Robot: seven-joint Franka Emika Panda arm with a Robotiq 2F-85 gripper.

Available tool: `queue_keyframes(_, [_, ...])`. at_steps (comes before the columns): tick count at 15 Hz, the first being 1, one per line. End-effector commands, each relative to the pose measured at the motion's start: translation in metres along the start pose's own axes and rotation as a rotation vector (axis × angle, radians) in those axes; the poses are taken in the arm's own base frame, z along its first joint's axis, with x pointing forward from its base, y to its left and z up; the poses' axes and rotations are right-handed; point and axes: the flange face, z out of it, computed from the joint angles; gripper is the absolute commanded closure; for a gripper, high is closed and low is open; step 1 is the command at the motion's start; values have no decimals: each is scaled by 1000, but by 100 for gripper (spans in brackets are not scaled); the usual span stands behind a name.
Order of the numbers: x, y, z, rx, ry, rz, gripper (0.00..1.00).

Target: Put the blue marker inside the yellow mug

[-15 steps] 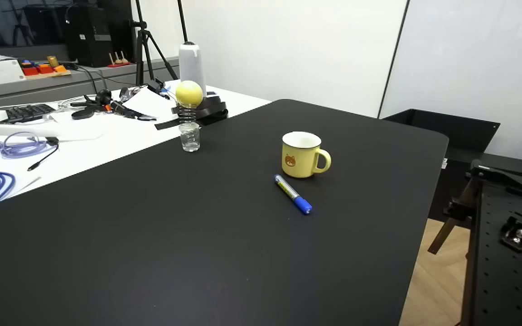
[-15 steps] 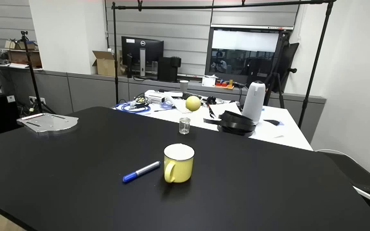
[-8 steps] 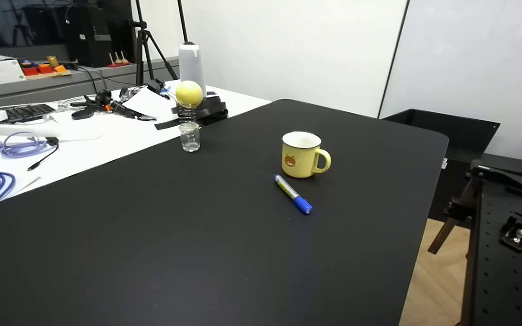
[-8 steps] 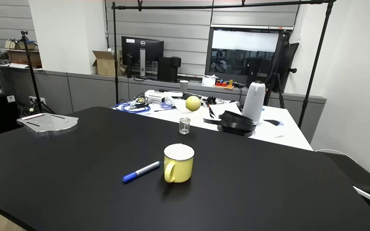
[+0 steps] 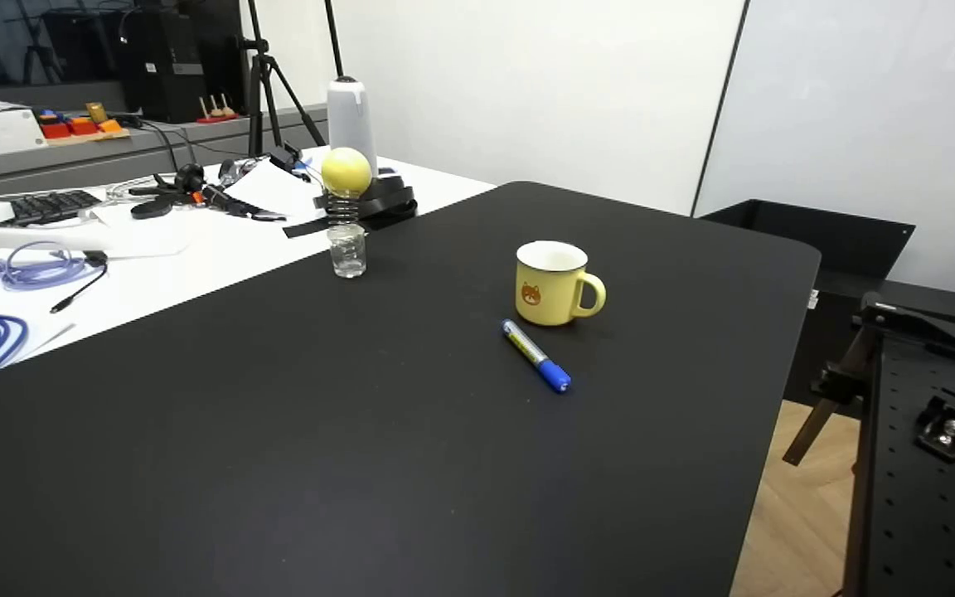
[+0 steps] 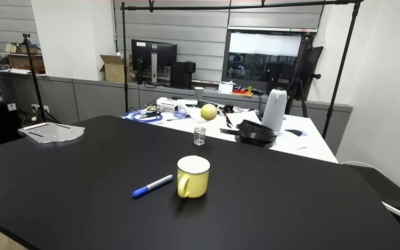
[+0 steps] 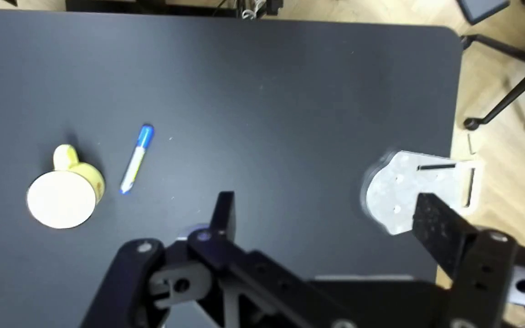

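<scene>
Black two-fingered end effector [image 7: 326, 200]: nearest in my wrist view, fingers spread wide apart, nothing in their hold.
Black worktop [image 6: 290, 208]: flat, round-cornered; I get it in all three views.
Slim blue marker [image 7: 136, 159]: lying on the worktop, silvery-white barrel, just beside and outside the yellow, dark-rimmed mug [image 6: 199, 184]; my wrist view shows a gap between them. In an exterior view I see it left of the mug, blue cap [image 6: 140, 192] toward near left, barrel end toward the mug.
Mug: upright, white inside. In an exterior view its loop handle [image 6: 183, 186] faces near; in an exterior view its near side bears a brown animal-face print [image 5: 531, 294].
Silvery-clear slotted plate [image 6: 54, 133]: lying at the worktop's left edge in an exterior view, well apart from the mug; in my wrist view I find it at the right, reaching past the edge.
Small clear glass [image 5: 348, 253]: upright on the worktop, beyond and left of the mug in an exterior view, a dark coil [image 5: 343, 207] and a yellow ball [image 5: 346, 172] showing above it.
White table [image 6: 316, 147]: past the worktop's far edge, with a looped blue cable [image 6: 151, 120] at left, a coiled black strap [image 6: 257, 129] and a tall pale device [image 6: 275, 110] at right.
Grey ledge [image 6: 99, 100]: farthest back, carrying a brown cardboard box [image 6: 113, 72] and a dark monitor [image 6: 141, 56].
</scene>
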Motion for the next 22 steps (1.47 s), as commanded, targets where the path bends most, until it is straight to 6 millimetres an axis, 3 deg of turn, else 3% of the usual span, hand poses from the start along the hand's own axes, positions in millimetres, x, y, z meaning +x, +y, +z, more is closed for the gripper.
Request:
queue_keyframes(1, [17,36,6,-41,131,130,0])
queue_keyframes(4, [35,75,24,-50,224,232,0])
queue_keyframes(8, [51,123,64,-34,270,357,0])
queue_keyframes(9, [48,113,53,-47,256,281,0])
queue_keyframes(11, [53,127,68,-45,254,313,0])
queue_keyframes(16, [56,136,69,-62,256,359,0])
queue_keyframes(22, [83,183,113,-34,204,423,0])
